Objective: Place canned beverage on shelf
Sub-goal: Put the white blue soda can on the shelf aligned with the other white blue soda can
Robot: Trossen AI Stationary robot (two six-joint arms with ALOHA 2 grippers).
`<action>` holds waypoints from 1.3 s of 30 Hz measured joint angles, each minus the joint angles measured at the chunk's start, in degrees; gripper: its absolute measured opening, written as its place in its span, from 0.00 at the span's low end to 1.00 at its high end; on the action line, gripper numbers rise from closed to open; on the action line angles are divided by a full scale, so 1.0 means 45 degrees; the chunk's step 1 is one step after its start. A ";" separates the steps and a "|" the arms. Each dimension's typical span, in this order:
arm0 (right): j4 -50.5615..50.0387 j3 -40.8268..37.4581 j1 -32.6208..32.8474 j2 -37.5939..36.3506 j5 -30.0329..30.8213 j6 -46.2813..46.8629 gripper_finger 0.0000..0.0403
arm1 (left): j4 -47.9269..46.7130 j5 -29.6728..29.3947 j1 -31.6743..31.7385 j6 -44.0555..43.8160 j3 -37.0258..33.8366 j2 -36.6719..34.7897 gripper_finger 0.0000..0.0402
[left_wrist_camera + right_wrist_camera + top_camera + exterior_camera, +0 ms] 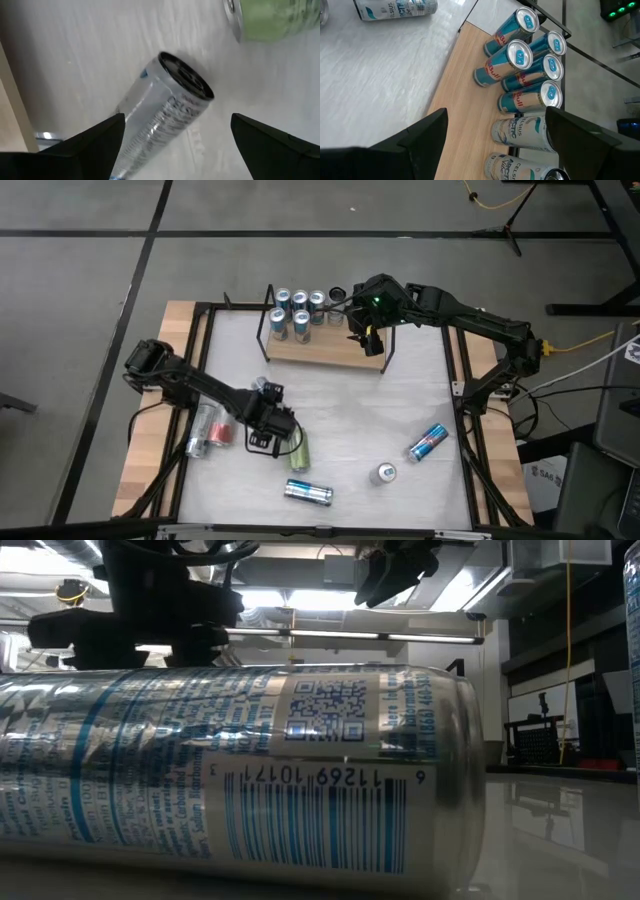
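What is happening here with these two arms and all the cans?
The robot is stocking cans on a small wooden shelf at the table's far side. Seven cans already stand there. The right claw hovers open and empty over the shelf beside them. The left claw is open above a silver can lying on the table, not yet gripping it, with a green can beside it. More cans lie scattered on the table.

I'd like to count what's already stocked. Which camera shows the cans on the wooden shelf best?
The right wrist view: seven upright cans fill it, labels readable, on the light wooden shelf. The high view shows them small from above. The low and left wrist views don't show them.
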 joint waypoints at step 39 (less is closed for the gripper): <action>-0.0015 0.0002 0.0000 0.0000 -0.0003 0.0000 0.80 | 0.0516 0.1624 0.1093 0.1274 0.0005 0.0015 0.88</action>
